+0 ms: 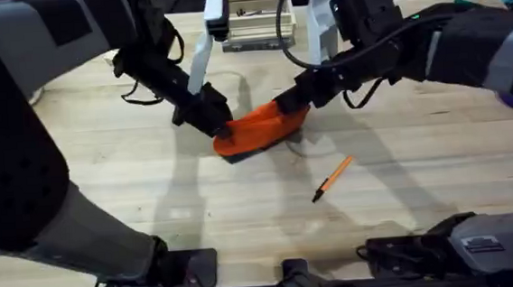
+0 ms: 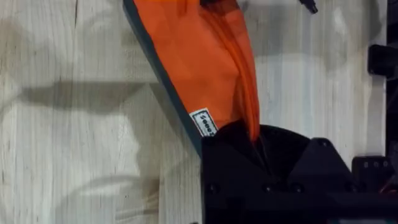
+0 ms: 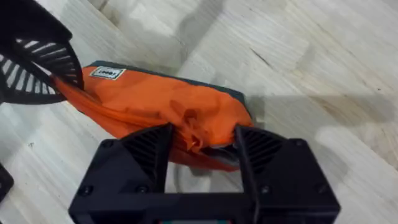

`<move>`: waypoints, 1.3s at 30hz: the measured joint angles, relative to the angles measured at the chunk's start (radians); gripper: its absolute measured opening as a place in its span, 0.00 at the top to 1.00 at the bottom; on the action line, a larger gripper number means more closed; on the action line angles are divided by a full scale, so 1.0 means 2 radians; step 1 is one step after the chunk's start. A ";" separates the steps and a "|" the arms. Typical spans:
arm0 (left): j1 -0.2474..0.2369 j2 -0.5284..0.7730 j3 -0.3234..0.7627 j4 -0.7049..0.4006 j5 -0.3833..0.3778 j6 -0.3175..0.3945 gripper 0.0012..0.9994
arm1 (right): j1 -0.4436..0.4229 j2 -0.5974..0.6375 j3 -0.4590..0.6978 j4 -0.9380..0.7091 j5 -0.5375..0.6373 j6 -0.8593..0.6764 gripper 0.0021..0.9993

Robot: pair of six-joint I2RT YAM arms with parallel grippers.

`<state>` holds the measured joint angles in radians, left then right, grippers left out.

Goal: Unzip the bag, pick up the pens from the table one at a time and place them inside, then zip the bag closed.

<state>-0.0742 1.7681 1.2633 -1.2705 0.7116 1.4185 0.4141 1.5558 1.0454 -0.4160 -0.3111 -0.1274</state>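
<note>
We see the bag (image 1: 260,128), an orange pouch with a dark base strip, lying near the middle of the table (image 1: 151,182), slightly toward the far side. It runs from lower left to upper right in the overhead view, and its fabric is bunched and wrinkled rather than flat. A small white label (image 2: 203,122) sits on its side close to the left end, just above the dark strip.

The left gripper (image 1: 219,125) meets the bag at its left end. In the left wrist view its black fingers (image 2: 249,155) are closed over the orange fabric at that end, right beside the label. The right wrist view shows the same ribbed black fingers pinching that tip of the pouch.

The right gripper (image 1: 292,102) comes in from the far right and meets the bag at its right end. In the right wrist view its two fingers (image 3: 149,149) stand on either side of a crumpled fold of orange cloth along the top of the pouch, not yet closed on it. We cannot make out the zipper pull among the folds, nor whether the zipper is open.

One pen (image 1: 332,178), orange with a black tip, lies on the bare wood nearer to us and to the right of the bag, apart from it, slanting from lower left to upper right.
</note>
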 joint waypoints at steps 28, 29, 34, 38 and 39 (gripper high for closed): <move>0.000 0.000 0.000 0.004 0.001 0.000 0.96 | 0.005 0.004 0.000 0.020 -0.004 -0.002 0.96; 0.000 0.000 0.000 0.004 0.001 0.000 0.96 | 0.005 0.004 0.000 0.020 -0.004 -0.002 0.96; 0.000 0.000 0.000 0.001 0.001 0.000 0.96 | 0.005 -0.013 0.000 0.011 -0.005 -0.002 0.96; 0.000 0.000 0.000 0.000 0.005 0.000 0.96 | 0.005 -0.039 -0.001 0.009 -0.005 -0.002 0.97; 0.000 0.000 0.000 0.000 0.007 0.000 0.96 | 0.005 -0.046 -0.001 0.009 -0.004 -0.002 0.97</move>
<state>-0.0742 1.7679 1.2633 -1.2709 0.7261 1.4185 0.4236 1.4644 1.0443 -0.3978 -0.3199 -0.1310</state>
